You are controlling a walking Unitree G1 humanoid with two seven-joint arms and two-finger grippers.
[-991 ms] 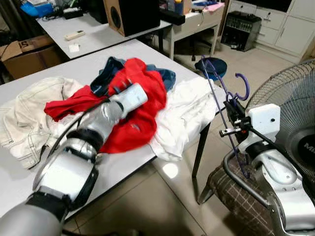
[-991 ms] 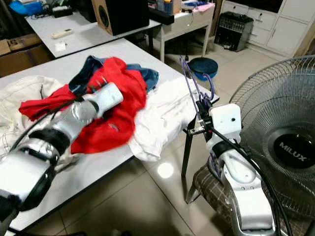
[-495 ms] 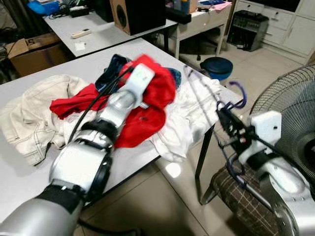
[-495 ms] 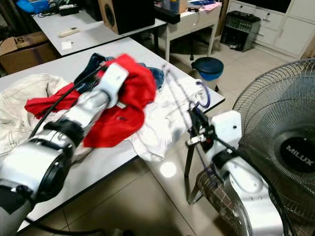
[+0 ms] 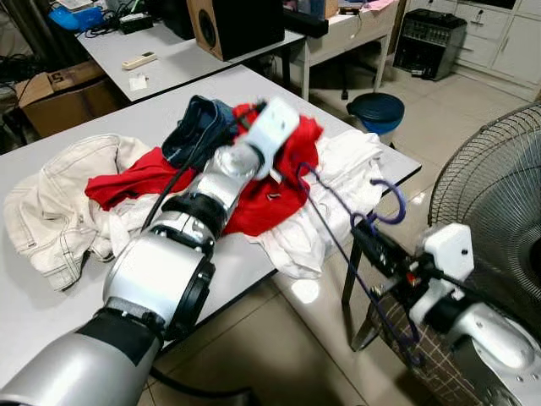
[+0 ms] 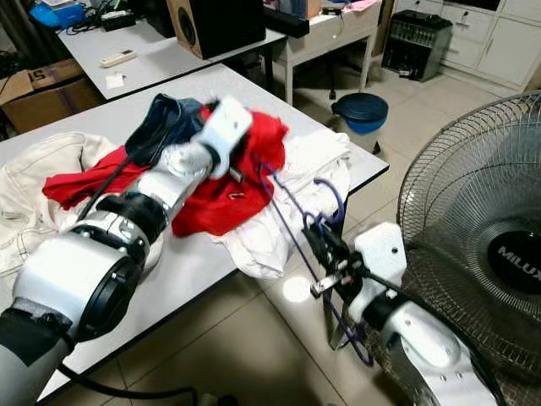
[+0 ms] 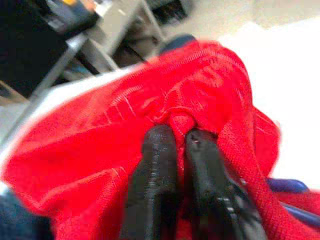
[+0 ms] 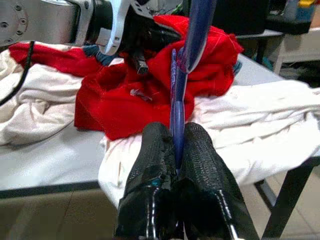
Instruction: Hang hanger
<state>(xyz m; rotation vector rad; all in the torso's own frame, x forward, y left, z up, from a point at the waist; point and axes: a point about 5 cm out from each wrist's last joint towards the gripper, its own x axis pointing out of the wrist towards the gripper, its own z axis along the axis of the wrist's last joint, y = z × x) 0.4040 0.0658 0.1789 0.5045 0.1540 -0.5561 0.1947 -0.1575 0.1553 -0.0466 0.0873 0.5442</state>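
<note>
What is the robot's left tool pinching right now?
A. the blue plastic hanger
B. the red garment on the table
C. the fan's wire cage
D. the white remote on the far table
B: in the left wrist view the left tool has its two black fingers closed on a fold of the red garment, while the right tool grips the blue hanger.

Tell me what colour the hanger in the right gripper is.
The hanger is purple-blue, clearest in the right wrist view.
</note>
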